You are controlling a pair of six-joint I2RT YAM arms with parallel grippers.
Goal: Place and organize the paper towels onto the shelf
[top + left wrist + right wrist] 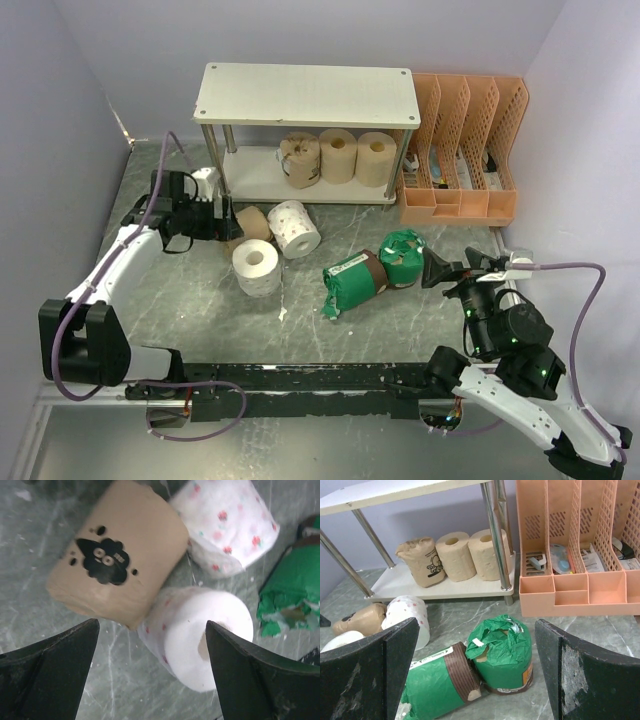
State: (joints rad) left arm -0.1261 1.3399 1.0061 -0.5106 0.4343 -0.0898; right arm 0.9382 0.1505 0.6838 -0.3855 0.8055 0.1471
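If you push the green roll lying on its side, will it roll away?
Probably: the lying green roll is round and on its side, so a sideways push could roll it. Its torn plastic wrap looks loose and slippery, so a grip might slip. The paper inside likely squashes easily.

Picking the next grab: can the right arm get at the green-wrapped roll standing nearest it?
Probably yes. The right gripper is open and faces the standing green roll with nothing between them. The other green roll lies against its side and may crowd one finger.
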